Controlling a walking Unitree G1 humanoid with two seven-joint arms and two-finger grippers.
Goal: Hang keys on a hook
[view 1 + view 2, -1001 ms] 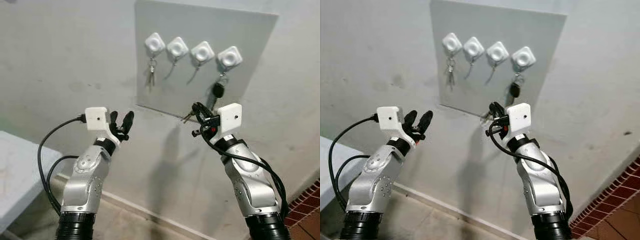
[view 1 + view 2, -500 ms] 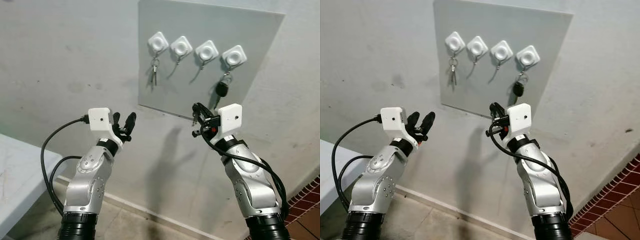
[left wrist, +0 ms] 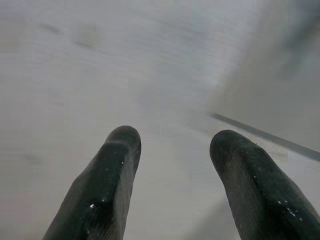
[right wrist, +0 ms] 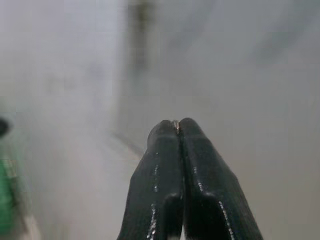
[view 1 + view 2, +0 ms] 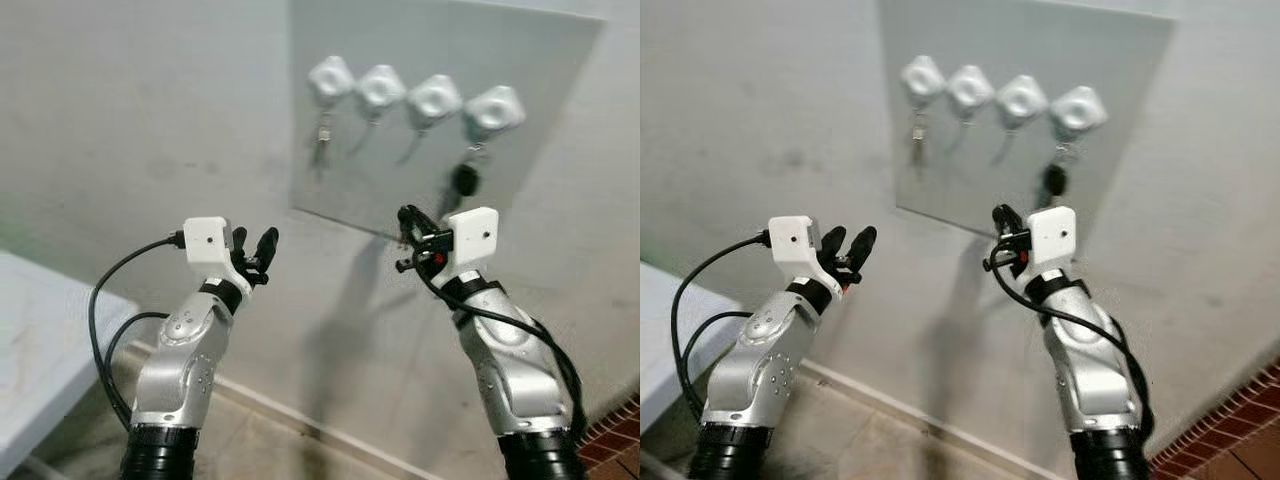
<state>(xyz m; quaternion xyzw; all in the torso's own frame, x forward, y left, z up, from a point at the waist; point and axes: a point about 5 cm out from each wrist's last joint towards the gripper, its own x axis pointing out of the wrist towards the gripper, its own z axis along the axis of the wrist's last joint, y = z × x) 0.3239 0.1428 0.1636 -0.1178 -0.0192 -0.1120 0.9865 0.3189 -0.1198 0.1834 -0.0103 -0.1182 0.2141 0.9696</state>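
Note:
A grey board (image 5: 540, 60) on the wall carries a row of white hooks. A key bunch (image 5: 322, 130) hangs from the leftmost hook (image 5: 330, 75), and a black car key (image 5: 463, 180) from the rightmost hook (image 5: 495, 108). The two middle hooks (image 5: 380, 88) (image 5: 435, 97) are bare. My right gripper (image 5: 406, 217) is raised just below the board's lower edge, shut, with a sliver of metal pinched between its fingertips (image 4: 165, 131); the rest of the keys is hidden or blurred. Left of the board, my left gripper (image 5: 252, 245) is open and holds nothing.
A white table (image 5: 40, 340) juts in at the far left beside my left arm. Tiled floor (image 5: 270, 440) runs along the foot of the wall, and red brick paving (image 5: 625, 420) shows at the lower right. The view is blurred.
The whole picture has shifted and blurred, so the camera moved; the board now sits further right and looks larger. Both arms hold much the same pose, and the dangling keys are no longer distinct.

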